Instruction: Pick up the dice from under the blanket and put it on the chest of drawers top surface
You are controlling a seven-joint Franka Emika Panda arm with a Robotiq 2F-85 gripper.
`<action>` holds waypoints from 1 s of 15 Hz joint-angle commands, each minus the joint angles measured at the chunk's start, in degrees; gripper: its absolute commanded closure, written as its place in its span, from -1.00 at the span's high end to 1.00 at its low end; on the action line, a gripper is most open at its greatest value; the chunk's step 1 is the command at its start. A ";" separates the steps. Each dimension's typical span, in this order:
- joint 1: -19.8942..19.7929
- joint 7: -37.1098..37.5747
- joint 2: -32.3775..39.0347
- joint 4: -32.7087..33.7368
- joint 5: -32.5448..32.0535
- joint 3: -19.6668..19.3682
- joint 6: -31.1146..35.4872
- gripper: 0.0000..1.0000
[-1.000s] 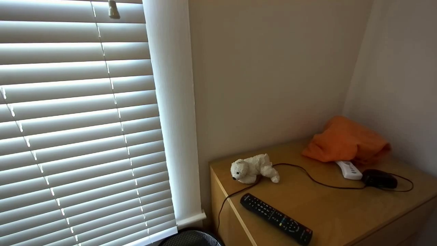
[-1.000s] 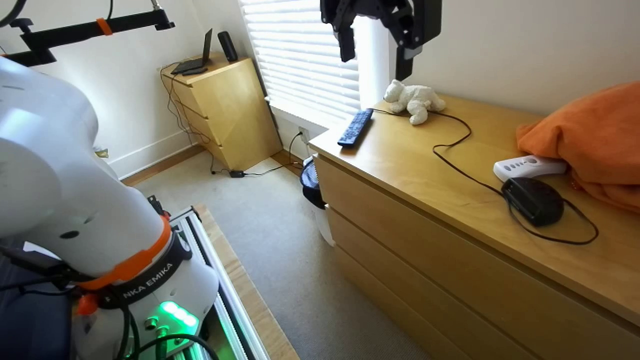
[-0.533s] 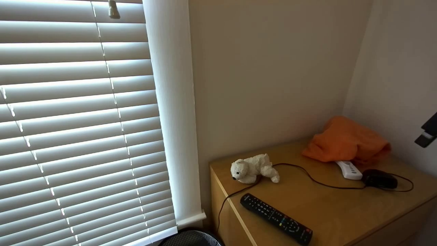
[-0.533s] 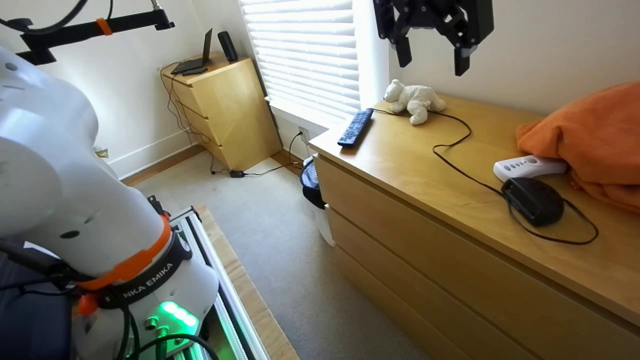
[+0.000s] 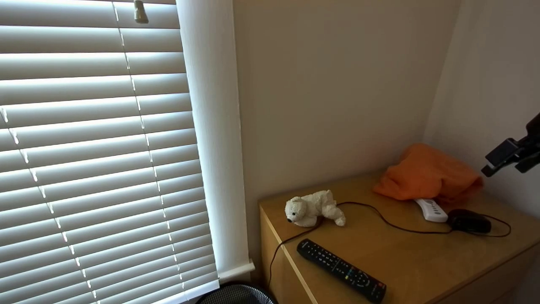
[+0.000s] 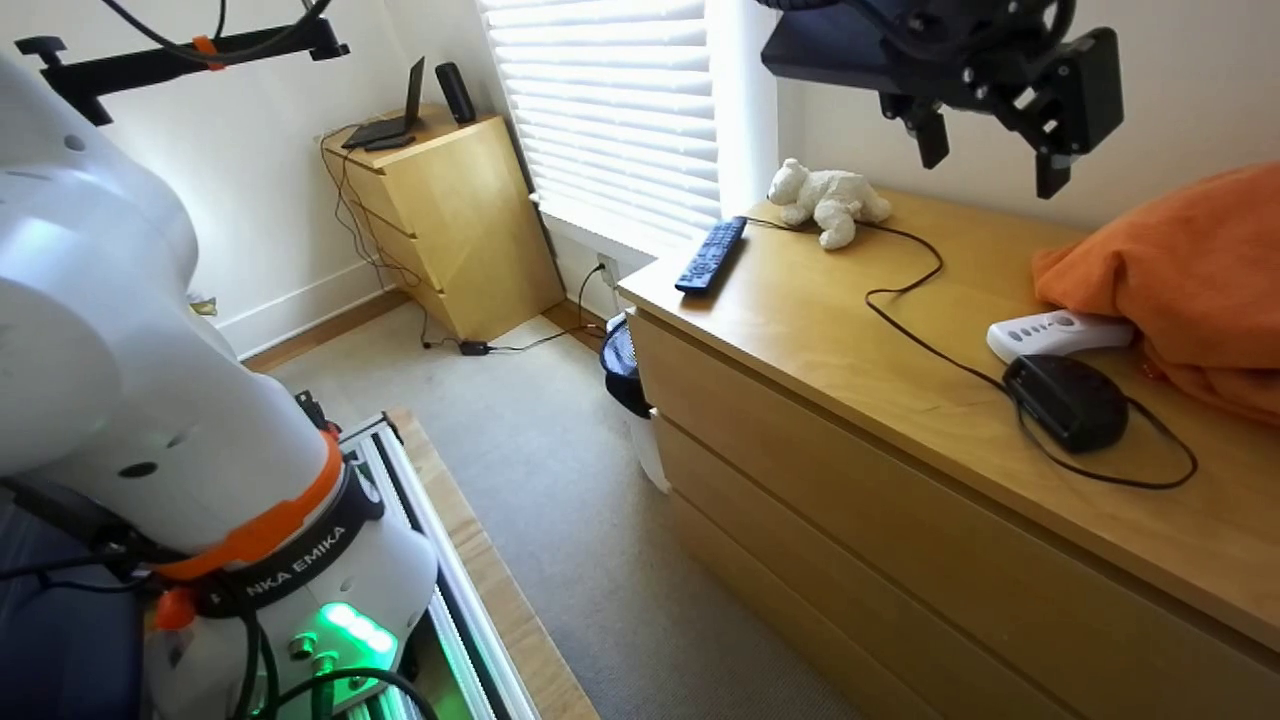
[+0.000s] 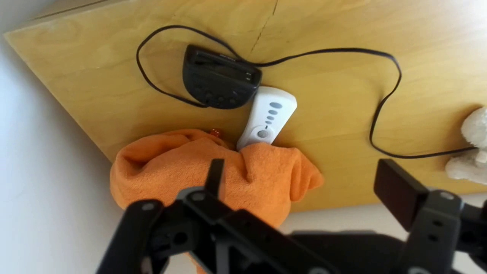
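The orange blanket (image 5: 426, 177) lies bunched on the wooden chest of drawers (image 5: 413, 261) in both exterior views (image 6: 1190, 260) and the wrist view (image 7: 262, 182). A small red dice (image 7: 215, 132) with white dots peeks out at the blanket's edge in the wrist view, partly covered. A tiny red bit of it shows in an exterior view (image 6: 1152, 370). My gripper (image 6: 993, 174) is open and empty, in the air above the chest, between the bear and the blanket in that view. Its spread fingers also show in the wrist view (image 7: 300, 167).
A white remote (image 7: 272, 112) sticks out from under the blanket near the dice. A black device (image 7: 220, 78) with a looping cord lies beside it. A white toy bear (image 6: 830, 200) and a black remote (image 6: 712, 255) are further along. Walls stand behind the chest.
My gripper has moved toward the blanket, rightward in an exterior view, and has come in from the right edge of an exterior view. It stays open. The objects on the chest have not moved.
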 commanded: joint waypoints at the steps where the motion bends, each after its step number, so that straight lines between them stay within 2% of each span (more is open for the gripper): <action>1: 0.82 -6.20 6.56 2.77 9.03 -1.61 5.49 1.00; 5: -0.59 -16.08 11.34 4.89 19.69 -0.64 8.21 1.00; 6: -0.16 -11.24 8.67 3.05 15.08 -0.71 7.10 1.00; 15: -0.07 -11.98 9.20 3.42 15.61 -0.61 7.28 1.00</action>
